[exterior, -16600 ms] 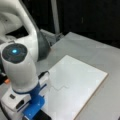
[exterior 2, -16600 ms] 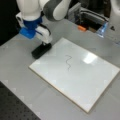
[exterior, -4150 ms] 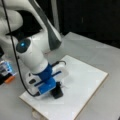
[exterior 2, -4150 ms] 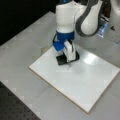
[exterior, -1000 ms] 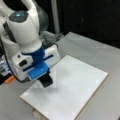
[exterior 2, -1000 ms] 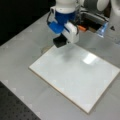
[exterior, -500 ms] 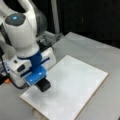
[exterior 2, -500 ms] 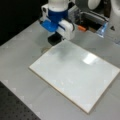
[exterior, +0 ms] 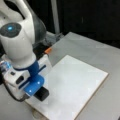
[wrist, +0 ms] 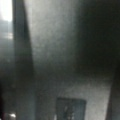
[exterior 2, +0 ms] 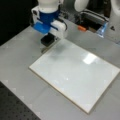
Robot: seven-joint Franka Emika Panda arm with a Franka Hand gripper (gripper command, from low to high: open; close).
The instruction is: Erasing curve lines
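Observation:
The white board (exterior: 77,82) (exterior 2: 75,72) lies flat on the grey table in both front views. No curve lines show on its surface; it looks plain white. My gripper (exterior: 40,90) (exterior 2: 48,37), under a blue mount, is shut on a black eraser block (exterior: 42,94) (exterior 2: 47,40). The eraser sits at the board's corner nearest the arm, at a front view's lower left (exterior: 42,94) and a front view's upper left (exterior 2: 47,40). It does not touch the board. The wrist view shows only blurred grey surface.
A small orange object (exterior: 48,50) (exterior 2: 81,28) lies on the table beyond the board, near the arm's base. A dark open tray or frame (exterior 2: 93,18) and a blue-lit piece (exterior 2: 102,28) stand at the back right. Grey table (exterior 2: 22,82) surrounds the board.
The dark squiggle seen on the board 16.6 s ago is gone. Over the last second the gripper and eraser moved a little near the board's corner by the arm.

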